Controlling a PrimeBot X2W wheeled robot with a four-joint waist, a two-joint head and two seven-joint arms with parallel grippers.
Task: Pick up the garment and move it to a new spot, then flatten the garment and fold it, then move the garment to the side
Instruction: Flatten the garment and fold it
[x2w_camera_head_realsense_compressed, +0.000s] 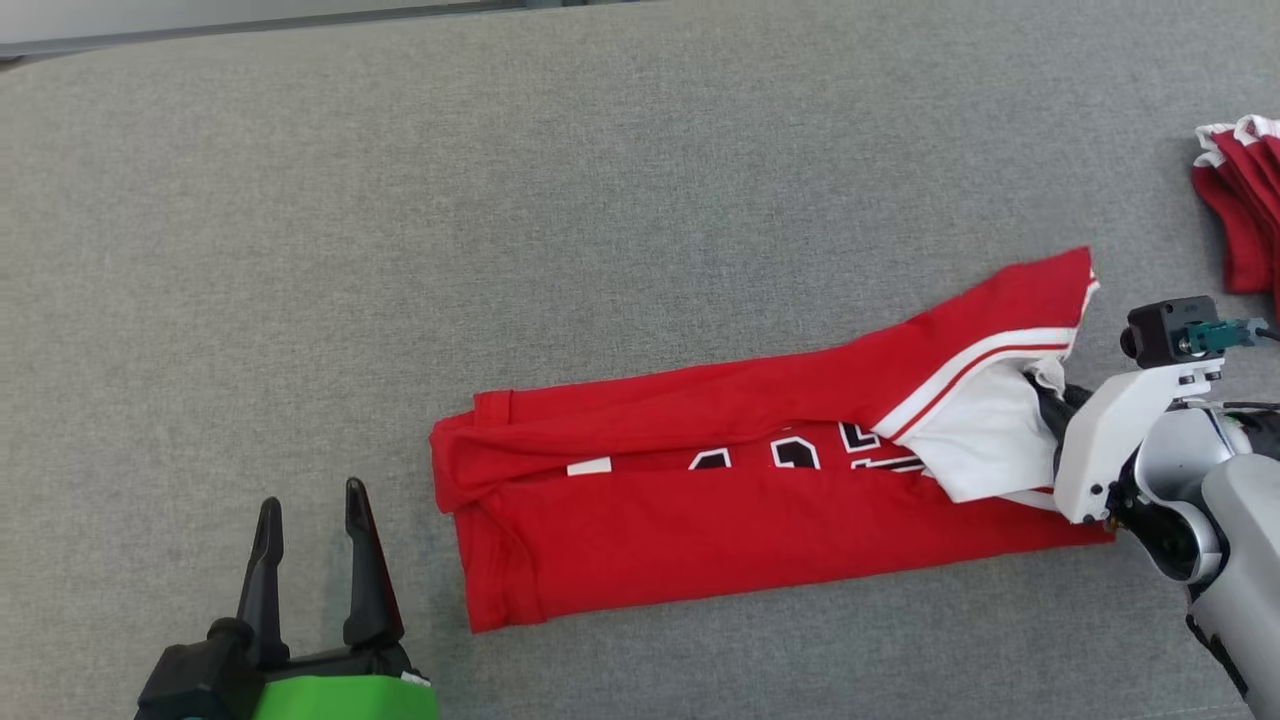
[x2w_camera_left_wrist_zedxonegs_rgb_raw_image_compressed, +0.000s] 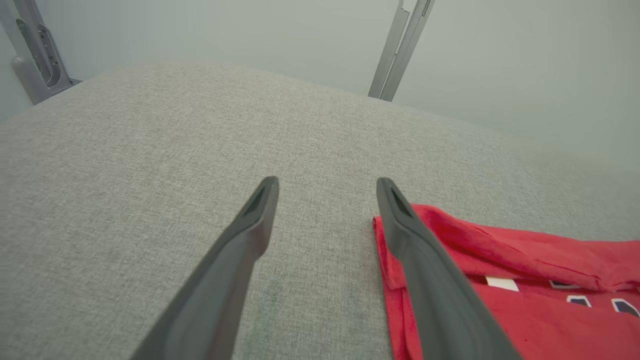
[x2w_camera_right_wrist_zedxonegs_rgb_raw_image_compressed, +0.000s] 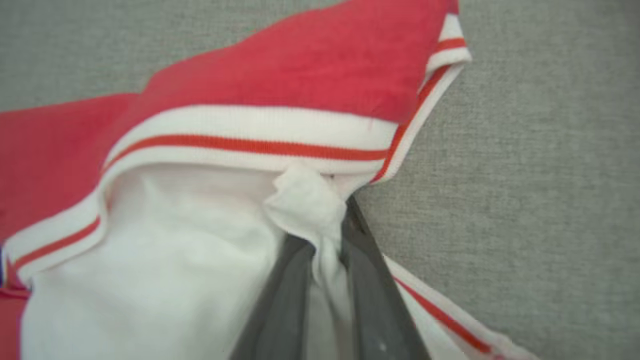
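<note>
The garment (x2w_camera_head_realsense_compressed: 700, 520) lies folded lengthwise on the desk (x2w_camera_head_realsense_compressed: 500, 200). The right hand (x2w_camera_right_wrist_zedxonegs_rgb_raw_image_compressed: 325, 225) pinches its white lining, probably for the cross fold; the left hand (x2w_camera_head_realsense_compressed: 312, 497) is wide.

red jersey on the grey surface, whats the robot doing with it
The red jersey lies folded into a long strip on the grey surface. The right gripper pinches white fabric at its right end; the left gripper hangs open beside the left end, holding nothing.
</note>
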